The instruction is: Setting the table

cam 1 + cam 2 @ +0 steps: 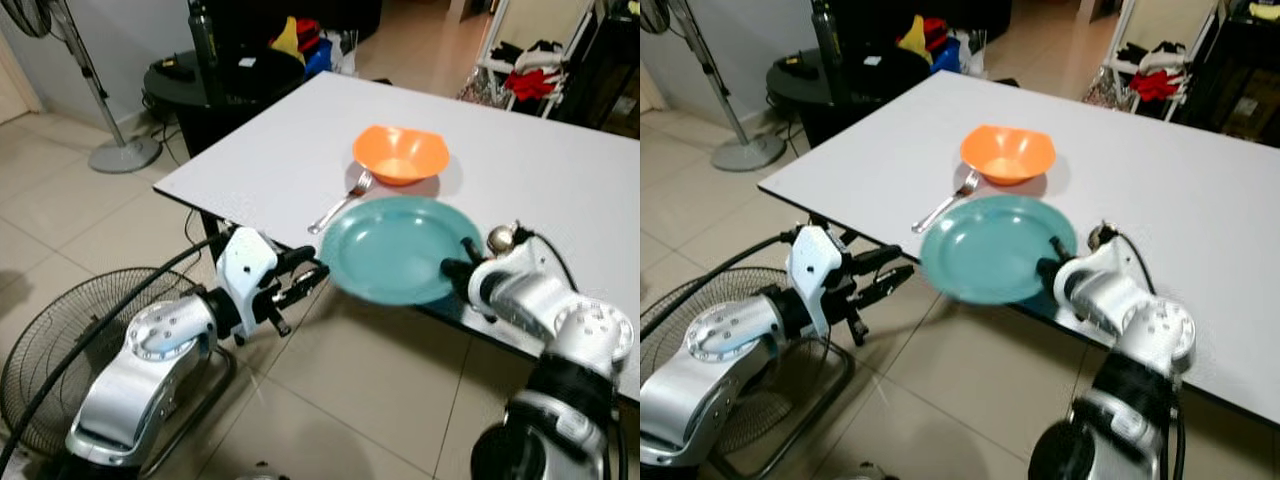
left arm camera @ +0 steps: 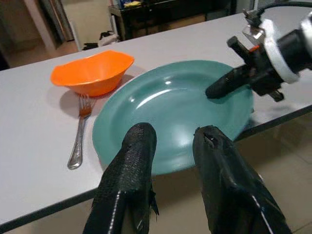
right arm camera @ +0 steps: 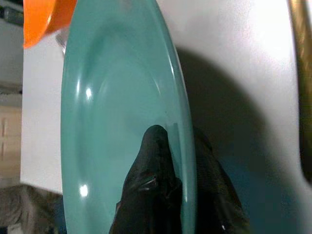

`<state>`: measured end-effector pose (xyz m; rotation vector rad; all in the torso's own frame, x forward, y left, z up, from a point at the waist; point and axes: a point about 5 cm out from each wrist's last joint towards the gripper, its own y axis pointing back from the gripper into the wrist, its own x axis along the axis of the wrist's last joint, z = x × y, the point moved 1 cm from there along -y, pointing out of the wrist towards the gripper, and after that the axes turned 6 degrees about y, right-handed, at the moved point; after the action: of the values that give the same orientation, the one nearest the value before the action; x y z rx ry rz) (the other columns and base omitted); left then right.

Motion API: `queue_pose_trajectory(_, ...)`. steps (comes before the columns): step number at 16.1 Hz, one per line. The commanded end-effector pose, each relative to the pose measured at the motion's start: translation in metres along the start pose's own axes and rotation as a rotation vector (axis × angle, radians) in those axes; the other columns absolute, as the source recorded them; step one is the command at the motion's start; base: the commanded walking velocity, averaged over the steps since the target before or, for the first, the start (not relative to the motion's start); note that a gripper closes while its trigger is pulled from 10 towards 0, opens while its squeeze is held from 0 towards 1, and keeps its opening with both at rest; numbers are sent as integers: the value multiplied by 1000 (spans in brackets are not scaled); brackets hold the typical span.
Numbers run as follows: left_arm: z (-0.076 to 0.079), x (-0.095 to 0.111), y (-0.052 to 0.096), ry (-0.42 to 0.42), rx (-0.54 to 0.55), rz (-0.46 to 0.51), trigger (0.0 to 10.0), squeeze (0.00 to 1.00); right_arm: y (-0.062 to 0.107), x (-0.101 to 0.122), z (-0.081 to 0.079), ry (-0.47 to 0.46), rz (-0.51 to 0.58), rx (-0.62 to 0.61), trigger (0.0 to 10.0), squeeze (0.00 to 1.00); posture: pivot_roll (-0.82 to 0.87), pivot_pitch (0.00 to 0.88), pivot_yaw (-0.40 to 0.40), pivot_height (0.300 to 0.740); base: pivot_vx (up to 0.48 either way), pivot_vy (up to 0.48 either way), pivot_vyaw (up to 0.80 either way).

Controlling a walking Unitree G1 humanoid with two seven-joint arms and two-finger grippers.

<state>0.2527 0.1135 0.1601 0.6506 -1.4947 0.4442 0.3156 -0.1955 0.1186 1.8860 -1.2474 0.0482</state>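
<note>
Pinched at the rim of the plate [image 1: 390, 248]: right gripper [image 1: 462, 268], one black finger on the upper face, the other under the edge, as the right wrist view shows with the rim sandwiched between them. Held that way, probably, because a flat plate offers no other purchase; an edge grip lets it be slid or set down without a finger trapped flat beneath.

Spread and empty: left gripper [image 2: 173, 161], fingers [image 2: 131, 161] apart, hovering off the table's near edge, pointed at the plate's overhanging side but not touching. Likely waiting to steady or take that side.

Plate itself: teal, partly over the white table [image 1: 560, 180], partly jutting past the near edge toward the robot. Lifted slightly, not resting flat on the top; the shadow in the right wrist view hints at a small tilt. Needs pushing further in before release, else at risk of tipping off.

Just beyond the plate: fork [image 1: 342, 200], lying tines toward the bowl [image 1: 400, 154], handle toward the table's near edge. Bowl orange, upright, empty, close behind the plate, not touching it.

Count: one plate, one fork, one bowl. Two grippers, one busy.

Further off: fan [image 1: 70, 340] on the tiled floor by the left arm.
</note>
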Motion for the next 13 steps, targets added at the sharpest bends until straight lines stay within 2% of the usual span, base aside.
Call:
queue_pose_trajectory(1, 2, 2, -2, -13, -21, 2, 10000, 0, -2, 8, -6, 11, 25, 1, 10000, 0, 85, 0, 35, 740, 0, 0, 0)
queue_pose_trajectory(4, 6, 2, -4, -12, -37, 9, 10000, 0, -16, 20, -4, 53, 73, -31, 10000, 0, 87, 0, 36, 740, 0, 0, 0)
queue_pose_trajectory(7, 10, 3, -5, -8, -53, 8, 10000, 0, -25, 14, -6, 38, 20, -11, 10000, 0, 97, 0, 33, 740, 0, 0, 0)
queue_pose_trajectory(8, 11, 3, -5, -7, -58, 8, 10000, 0, -28, 12, -6, 25, 10, -8, 10000, 0, 98, 0, 33, 740, 0, 0, 0)
queue_pose_trajectory(9, 12, 3, -5, -3, -65, 6, 10000, 0, -32, 10, -6, -28, -2, 2, 10000, 0, 98, 0, 34, 740, 0, 0, 0)
queue_pose_trajectory(13, 11, 4, -6, 2, -66, 10, 10000, 0, -43, 12, 1, -83, 50, -25, 10000, 0, 98, 0, 39, 740, 0, 0, 0)
